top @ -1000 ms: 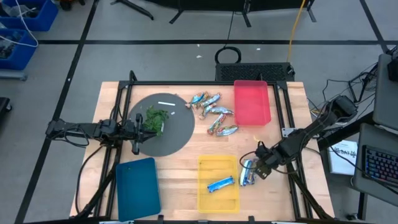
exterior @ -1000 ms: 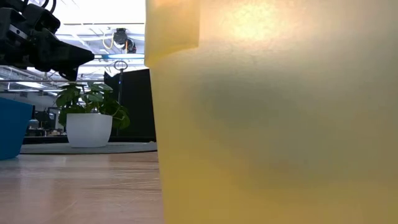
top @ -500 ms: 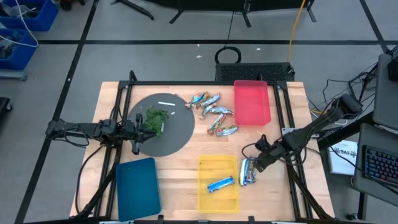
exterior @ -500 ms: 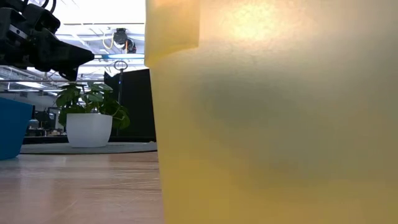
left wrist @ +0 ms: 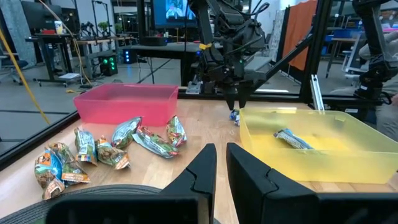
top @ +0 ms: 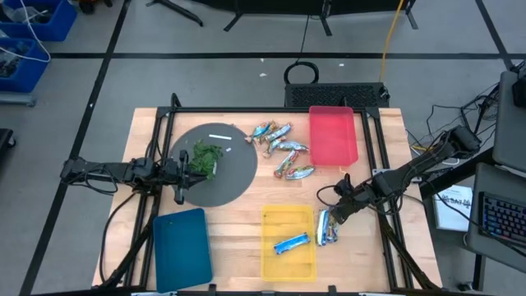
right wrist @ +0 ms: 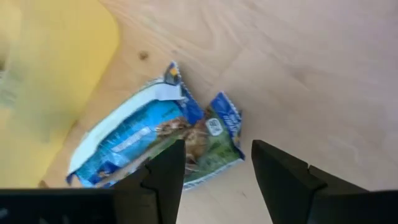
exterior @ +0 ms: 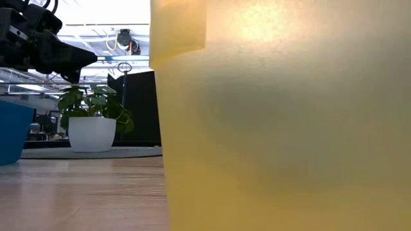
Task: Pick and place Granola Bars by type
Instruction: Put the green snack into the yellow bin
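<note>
The right gripper (top: pixel 335 212) hung with its fingers spread and empty just above two blue granola bars (top: pixel 327 228) lying on the wood against the yellow bin (top: pixel 288 267) at its 3 o'clock side; another blue bar (top: pixel 291 243) already lay inside. The bars overlapped, so a grab risked lifting both or snagging the bin wall. The left gripper (left wrist: pixel 219 163), nearly closed, waited over the grey mat (top: pixel 234 185), with the unsorted bars (top: pixel 283 151) at its 3 o'clock.

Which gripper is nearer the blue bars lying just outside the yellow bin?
The right gripper: it hovers over the blue bars, fingers open. The left gripper sits across the table at the dark mat.
</note>
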Controlling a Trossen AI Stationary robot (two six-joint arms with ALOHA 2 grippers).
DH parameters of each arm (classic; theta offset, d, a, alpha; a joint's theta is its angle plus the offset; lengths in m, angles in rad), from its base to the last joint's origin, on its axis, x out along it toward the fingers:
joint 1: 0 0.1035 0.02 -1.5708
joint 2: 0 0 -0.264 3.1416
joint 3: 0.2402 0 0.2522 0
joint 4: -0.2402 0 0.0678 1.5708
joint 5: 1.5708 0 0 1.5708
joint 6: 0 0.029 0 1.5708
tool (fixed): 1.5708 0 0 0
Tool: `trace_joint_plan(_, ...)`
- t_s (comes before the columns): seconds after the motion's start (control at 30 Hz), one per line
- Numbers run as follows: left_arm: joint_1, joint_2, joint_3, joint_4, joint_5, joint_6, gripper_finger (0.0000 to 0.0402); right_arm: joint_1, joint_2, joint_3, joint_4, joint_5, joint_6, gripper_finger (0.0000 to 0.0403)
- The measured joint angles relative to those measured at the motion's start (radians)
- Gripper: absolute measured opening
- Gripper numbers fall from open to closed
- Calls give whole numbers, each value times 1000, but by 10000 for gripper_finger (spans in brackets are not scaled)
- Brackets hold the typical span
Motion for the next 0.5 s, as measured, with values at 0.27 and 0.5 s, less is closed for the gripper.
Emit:
trace_joint_plan(0.27,0,0,0,-1,1,0,47,-8,42,0,25,-7,-21,165)
trace_joint_plan(0.5,0,0,0,-1,1,0,47,-8,94,0,72,-34,-41,128)
